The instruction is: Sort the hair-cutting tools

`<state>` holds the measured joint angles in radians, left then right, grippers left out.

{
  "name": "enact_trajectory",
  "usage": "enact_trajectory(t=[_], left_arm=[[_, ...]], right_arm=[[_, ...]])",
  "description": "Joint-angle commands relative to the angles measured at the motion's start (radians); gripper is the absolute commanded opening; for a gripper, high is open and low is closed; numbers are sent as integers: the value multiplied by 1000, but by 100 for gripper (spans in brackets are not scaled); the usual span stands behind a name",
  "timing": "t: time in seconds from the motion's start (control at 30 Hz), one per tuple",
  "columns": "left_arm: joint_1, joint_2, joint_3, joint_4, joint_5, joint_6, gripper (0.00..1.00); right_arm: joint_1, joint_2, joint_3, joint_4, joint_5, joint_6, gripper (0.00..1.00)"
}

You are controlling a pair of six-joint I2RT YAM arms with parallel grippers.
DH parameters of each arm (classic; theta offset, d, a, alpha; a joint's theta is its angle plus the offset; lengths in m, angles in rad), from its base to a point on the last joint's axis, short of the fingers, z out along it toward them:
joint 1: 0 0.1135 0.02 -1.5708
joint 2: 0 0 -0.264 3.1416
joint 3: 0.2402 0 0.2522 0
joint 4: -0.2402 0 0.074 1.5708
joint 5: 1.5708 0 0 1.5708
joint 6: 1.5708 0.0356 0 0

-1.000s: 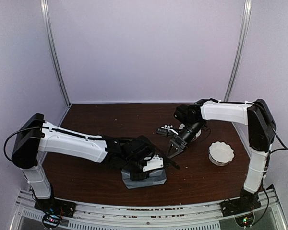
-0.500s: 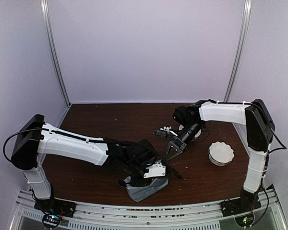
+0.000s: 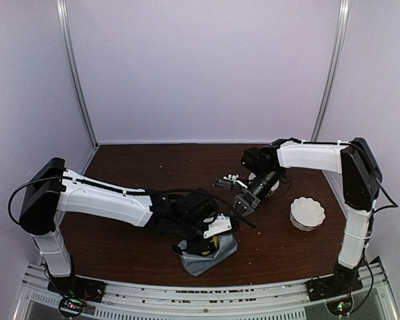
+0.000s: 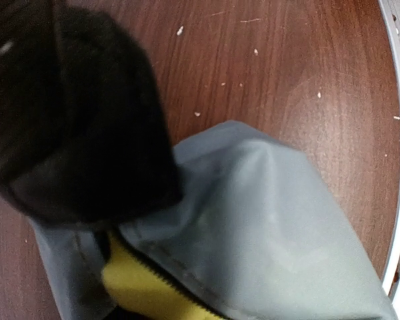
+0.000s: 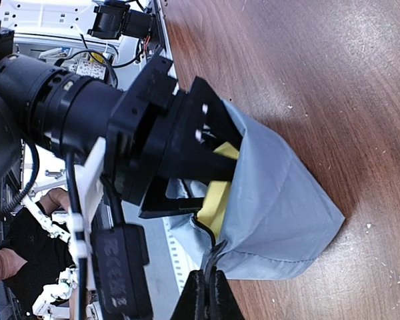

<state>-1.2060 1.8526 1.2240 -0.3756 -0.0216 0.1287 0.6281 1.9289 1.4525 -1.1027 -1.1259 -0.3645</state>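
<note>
I see no tools on the table [image 3: 140,167]. The right gripper [image 3: 244,203] hangs near the middle of the table, with its jaws pressed together. In the right wrist view I cannot tell if they pinch anything. Nearer to the front edge stands the pouch [image 3: 210,257], grey with a yellow lining [image 5: 217,200], its mouth unzipped. The left gripper [image 3: 210,237] reaches into this mouth, its jaws pinching the rim and holding it open. In the left wrist view one finger [image 4: 80,113] is a black blur over the pouch rim. A white bowl [image 3: 307,213] sits at the right, apart from the rest.
</note>
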Motion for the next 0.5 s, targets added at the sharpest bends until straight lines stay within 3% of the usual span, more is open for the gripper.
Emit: enact_trajectory(t=[0.0,0.13,0.23,0.27,0.3,0.47], left_arm=[[19,-88,-50,78,-48,-65,51],[21,-150,-82,73,-51,-87,66],[23,-162,-83,42,-81,-104,68],[23,-167,-83,40,-103,-109,87],[23,-183,-88,46,-127,-115,96],[23,-270,-144,136,-273,-130,98]], right_arm=[[1,-30,26,-10,-42,-26,0],[-1,-47,33,-14,-23,-38,0],[-1,-59,37,-12,-15,-39,0],[-1,-60,35,-6,-6,-34,0],[-1,-59,30,3,2,-22,0],[-1,-38,25,19,25,-7,0]])
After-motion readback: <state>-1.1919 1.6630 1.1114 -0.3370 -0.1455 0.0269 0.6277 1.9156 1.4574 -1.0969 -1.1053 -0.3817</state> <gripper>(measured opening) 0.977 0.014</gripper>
